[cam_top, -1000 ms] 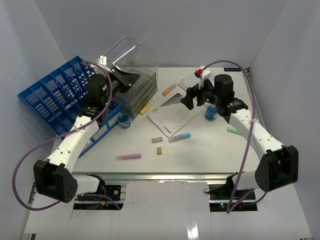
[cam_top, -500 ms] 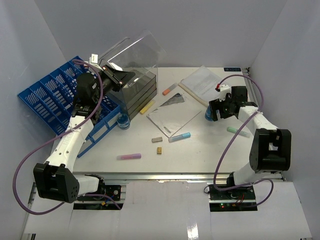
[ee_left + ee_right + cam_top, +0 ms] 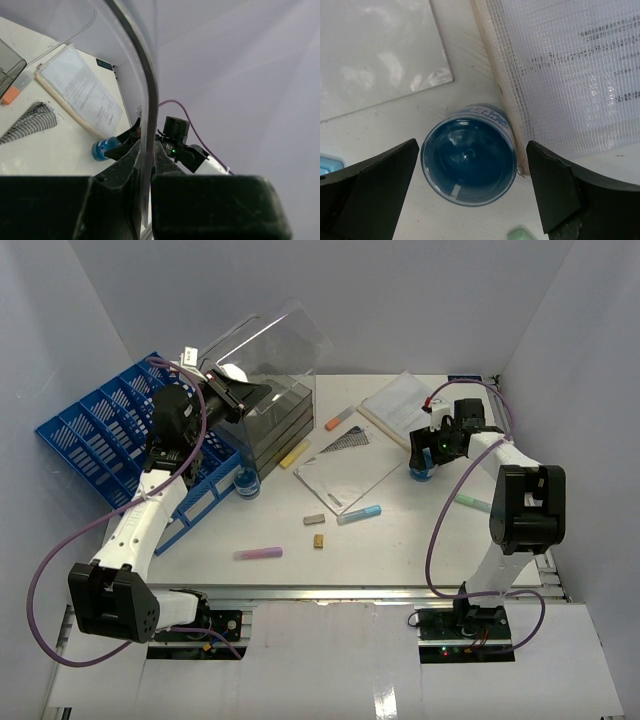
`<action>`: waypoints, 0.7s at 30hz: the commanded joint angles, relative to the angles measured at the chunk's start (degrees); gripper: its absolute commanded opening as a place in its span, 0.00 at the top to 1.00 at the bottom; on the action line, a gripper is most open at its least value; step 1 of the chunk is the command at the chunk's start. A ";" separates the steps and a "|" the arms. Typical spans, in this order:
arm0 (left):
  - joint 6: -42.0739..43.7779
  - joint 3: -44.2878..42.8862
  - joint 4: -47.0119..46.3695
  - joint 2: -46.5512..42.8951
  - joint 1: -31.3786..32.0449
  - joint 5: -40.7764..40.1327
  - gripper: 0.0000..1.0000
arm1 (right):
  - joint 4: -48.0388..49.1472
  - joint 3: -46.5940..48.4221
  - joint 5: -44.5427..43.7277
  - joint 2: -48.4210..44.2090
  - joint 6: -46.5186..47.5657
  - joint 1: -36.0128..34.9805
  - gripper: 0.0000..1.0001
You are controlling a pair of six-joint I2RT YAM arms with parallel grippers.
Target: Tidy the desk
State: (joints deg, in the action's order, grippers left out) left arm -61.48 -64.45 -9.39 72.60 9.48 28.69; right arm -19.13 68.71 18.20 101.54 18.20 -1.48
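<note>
Large flat white rectangular desk [image 3: 380, 555], beneath both arms: rigid, heavy, no grip point; left gripper [image 3: 146, 150] clenched on clear plastic bin [image 3: 145, 75] wall, right gripper [image 3: 469, 192] released astride small round blue jar [image 3: 467, 160], probably light.

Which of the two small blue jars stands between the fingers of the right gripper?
The blue jar beside the mesh document pouch; the open right gripper frames it. The other jar stands by the blue file rack.

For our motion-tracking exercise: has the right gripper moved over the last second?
Yes. The right gripper has swung away from the grey mesh pouch and now hangs open above the blue jar.
</note>
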 commanded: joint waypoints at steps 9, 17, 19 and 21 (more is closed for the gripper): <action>-2.17 0.29 -2.41 -0.02 -0.43 3.03 1.00 | 4.37 -0.75 2.98 -2.99 3.09 -0.14 0.76; -4.84 1.27 -5.14 -1.34 -0.43 2.40 1.00 | 8.17 3.59 19.03 -10.92 10.14 -12.87 0.88; -5.74 1.39 -5.70 -1.55 -0.43 1.92 1.00 | 13.03 5.20 18.67 -9.91 11.41 -17.49 0.90; -6.81 1.49 -6.28 -1.79 -0.43 1.33 1.00 | 19.41 7.40 17.36 -8.11 12.20 -22.52 0.92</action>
State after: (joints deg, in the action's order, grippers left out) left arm -64.06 -63.37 -13.00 72.86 9.41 29.61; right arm -14.12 70.21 31.44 92.65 25.89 -14.59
